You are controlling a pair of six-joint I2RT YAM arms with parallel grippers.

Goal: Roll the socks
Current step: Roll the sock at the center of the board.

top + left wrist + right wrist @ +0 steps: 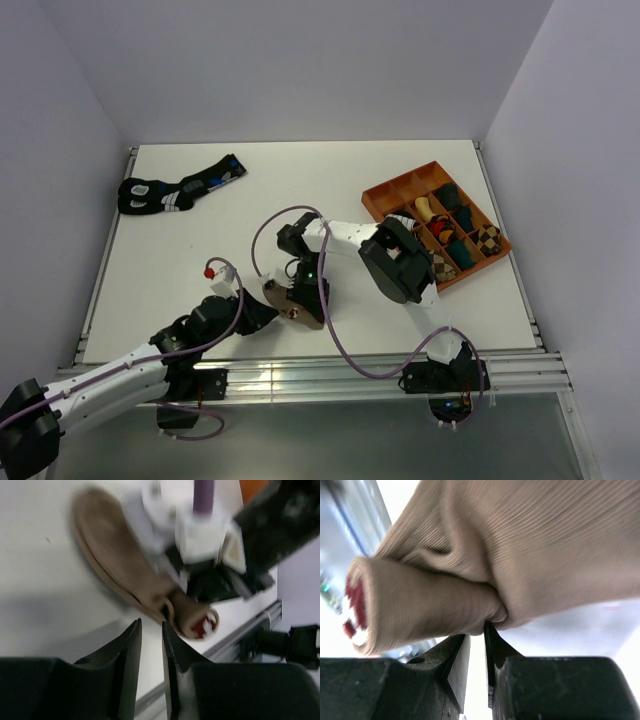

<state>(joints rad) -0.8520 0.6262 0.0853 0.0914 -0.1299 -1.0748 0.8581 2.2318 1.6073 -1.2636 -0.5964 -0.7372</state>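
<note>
At frame centre my right arm (345,235) is bending down, right fingers (493,647) pinching the tan sock (278,293); left fingers (131,650) are hovering alongside, parted, empty.

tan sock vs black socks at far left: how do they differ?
Colour: the tan sock is brown with a red-and-white cuff; the black socks carry blue and white marks. Pose: tan sock partly rolled at the cuff; black socks lie unrolled. State: the right claw pinches the tan sock; nothing touches the black socks. Both rest on the table.
</note>
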